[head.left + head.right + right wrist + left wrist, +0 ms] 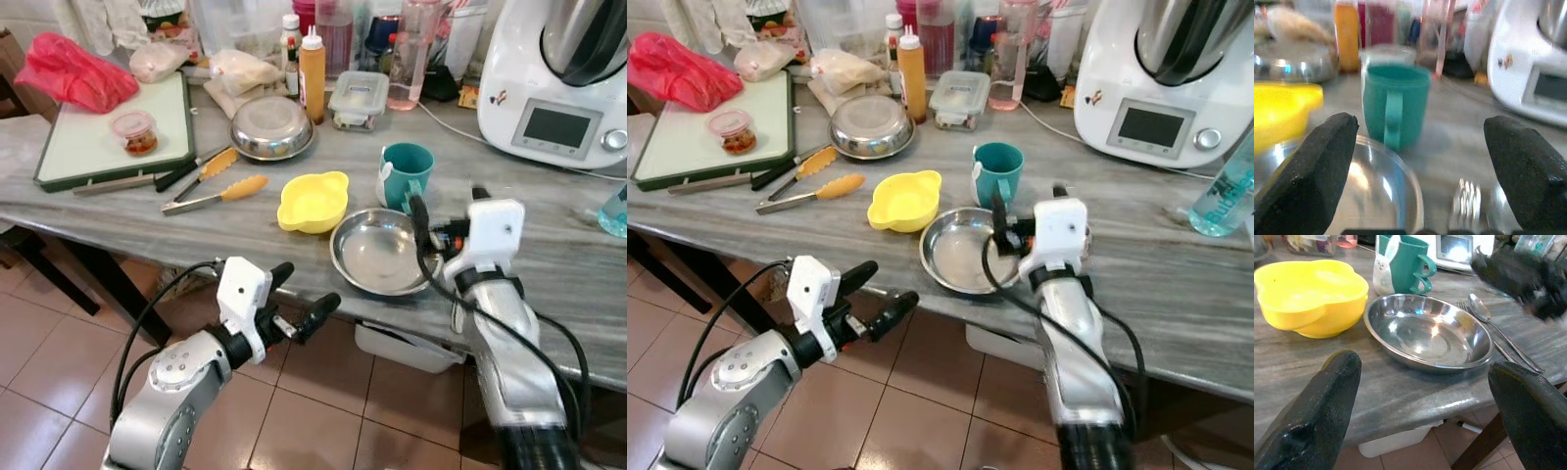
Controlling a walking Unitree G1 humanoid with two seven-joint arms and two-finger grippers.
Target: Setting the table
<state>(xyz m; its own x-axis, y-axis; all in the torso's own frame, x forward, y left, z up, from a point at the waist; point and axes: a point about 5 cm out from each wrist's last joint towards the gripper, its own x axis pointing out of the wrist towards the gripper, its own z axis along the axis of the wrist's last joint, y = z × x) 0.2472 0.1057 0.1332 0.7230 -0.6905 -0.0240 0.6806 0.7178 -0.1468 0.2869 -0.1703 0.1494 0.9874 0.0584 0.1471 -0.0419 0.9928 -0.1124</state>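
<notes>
A steel plate (377,253) lies empty at the near edge of the grey tabletop (196,230). Just beside it on the robot's right lie one spoon (1501,335) and one fork (1484,333), side by side on the tabletop. Behind the plate stands one teal mug (406,174), and to its left one empty yellow bowl (313,202), near the plate but apart from it.

The right claw (446,208) hovers above the plate's right rim and the cutlery, its two fingers spread wide, gripping nothing. The left claw (299,294) hangs in front of the tabletop edge, a little higher than it and left of the plate, fingers likewise wide apart and empty.

Further back lie yellow-handled tongs (211,196), a second steel bowl (271,127) turned upside down, and a small lidded tub (135,131) with something red inside, resting on a cutting board (88,137). A white kitchen machine (554,83) stands at the far right.
</notes>
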